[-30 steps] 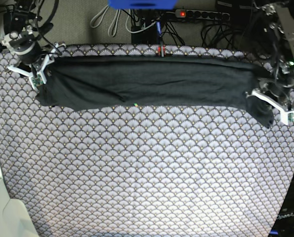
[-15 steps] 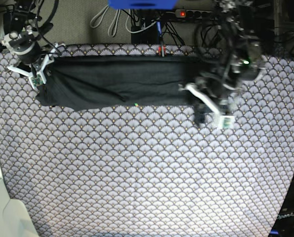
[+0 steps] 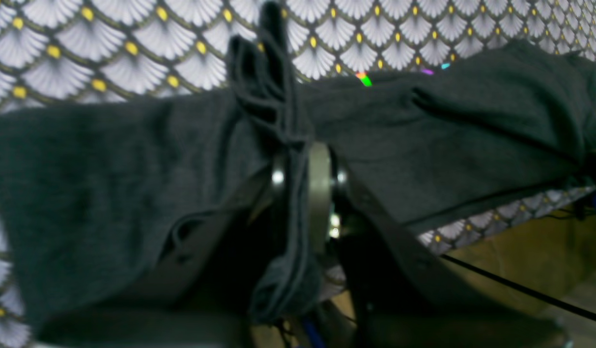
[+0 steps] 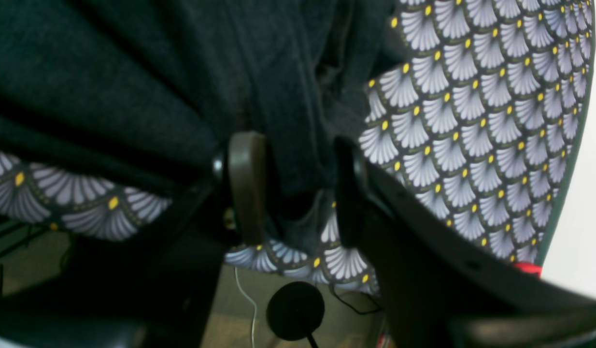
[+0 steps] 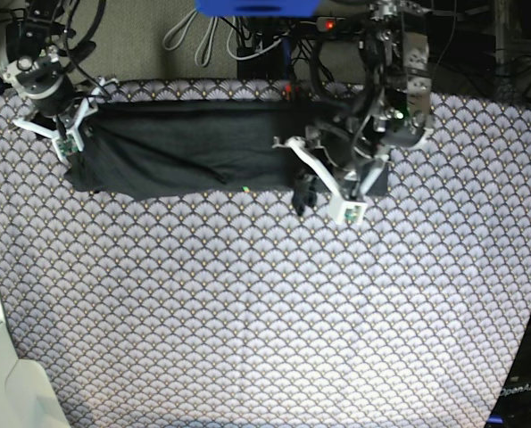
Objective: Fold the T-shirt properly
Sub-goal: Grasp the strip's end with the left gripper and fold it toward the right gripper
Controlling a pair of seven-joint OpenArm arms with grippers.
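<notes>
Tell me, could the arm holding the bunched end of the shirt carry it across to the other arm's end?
Probably yes. The left gripper is clamped on the T-shirt, and only flat shirt and bare tablecloth lie between it and the right gripper. Whether its reach stretches that far, I cannot tell.

One T-shirt (image 5: 185, 147); one tablecloth (image 5: 265, 303); left pincer (image 5: 323, 192); right pincer (image 5: 69, 134); two pincers total.

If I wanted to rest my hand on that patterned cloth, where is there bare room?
The whole near stretch of tablecloth, below the T-shirt, is bare. The far strip is crowded: left gripper carries one shirt end, right gripper stands at the other.
</notes>
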